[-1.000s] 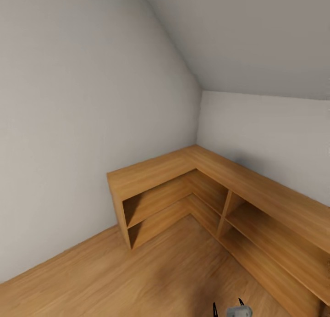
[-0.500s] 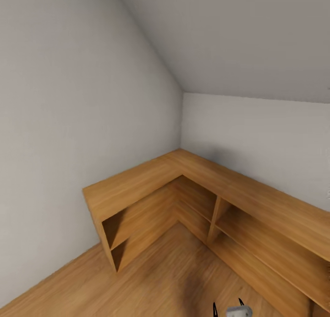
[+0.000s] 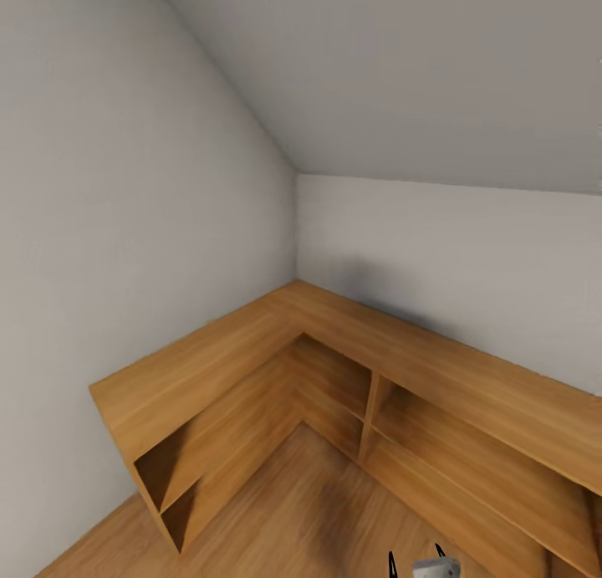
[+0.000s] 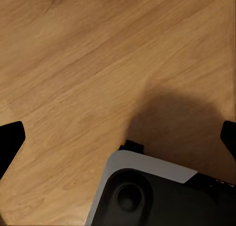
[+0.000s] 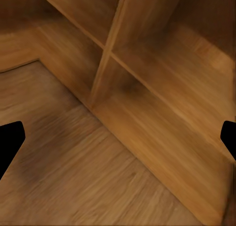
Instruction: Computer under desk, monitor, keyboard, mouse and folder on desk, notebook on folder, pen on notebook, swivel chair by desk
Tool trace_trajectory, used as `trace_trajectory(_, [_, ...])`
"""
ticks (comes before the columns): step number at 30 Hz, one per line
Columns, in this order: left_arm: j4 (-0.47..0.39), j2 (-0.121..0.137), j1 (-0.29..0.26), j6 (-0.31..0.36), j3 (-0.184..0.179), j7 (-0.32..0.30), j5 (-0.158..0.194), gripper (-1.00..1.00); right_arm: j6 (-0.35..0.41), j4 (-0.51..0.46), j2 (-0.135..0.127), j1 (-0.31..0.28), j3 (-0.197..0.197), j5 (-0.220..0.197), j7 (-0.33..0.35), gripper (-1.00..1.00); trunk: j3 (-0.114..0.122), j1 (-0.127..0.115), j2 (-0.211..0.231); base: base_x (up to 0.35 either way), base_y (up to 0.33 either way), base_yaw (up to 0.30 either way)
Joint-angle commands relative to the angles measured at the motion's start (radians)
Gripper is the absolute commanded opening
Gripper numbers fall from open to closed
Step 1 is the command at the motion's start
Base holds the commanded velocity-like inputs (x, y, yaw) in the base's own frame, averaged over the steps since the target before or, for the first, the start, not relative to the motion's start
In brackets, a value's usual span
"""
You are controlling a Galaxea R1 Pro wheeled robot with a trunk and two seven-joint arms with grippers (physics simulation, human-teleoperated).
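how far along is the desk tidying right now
These pictures cannot settle it. The head view faces an L-shaped wooden shelf unit in a room corner; its visible top and shelves hold nothing. Both grippers, left and right, are open above the wood floor, carrying nothing.

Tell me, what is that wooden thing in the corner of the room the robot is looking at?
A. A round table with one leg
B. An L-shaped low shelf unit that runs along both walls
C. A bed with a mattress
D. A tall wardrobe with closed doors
B: in the head view the wooden shelf unit bends at the corner to follow both grey walls, with open compartments under its flat top.
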Motion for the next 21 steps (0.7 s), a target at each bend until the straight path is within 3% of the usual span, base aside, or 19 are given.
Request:
trace_trajectory(1, [-0.002, 0.001, 0.000, -0.002, -0.008, 0.007, 0.007, 1.00, -0.002, 0.002, 0.001, -0.001, 0.009, -0.004, -0.005, 1.00, 0.000, 0.001, -0.001, 0.315, 0.173, -0.270])
trace_trajectory(13, [-0.002, 0.000, 0.000, -0.002, -0.008, 0.007, 0.007, 1.00, -0.001, 0.002, 0.001, -0.001, 0.009, -0.004, -0.005, 1.00, 0.007, 0.001, -0.001, 0.272, 0.225, -0.270])
trace_trajectory(21, [-0.002, 0.000, 0.000, -0.003, -0.007, 0.009, 0.007, 1.00, -0.001, 0.001, 0.001, -0.001, 0.009, -0.004, -0.005, 1.00, 0.012, 0.001, -0.001, 0.076, 0.072, -0.270])
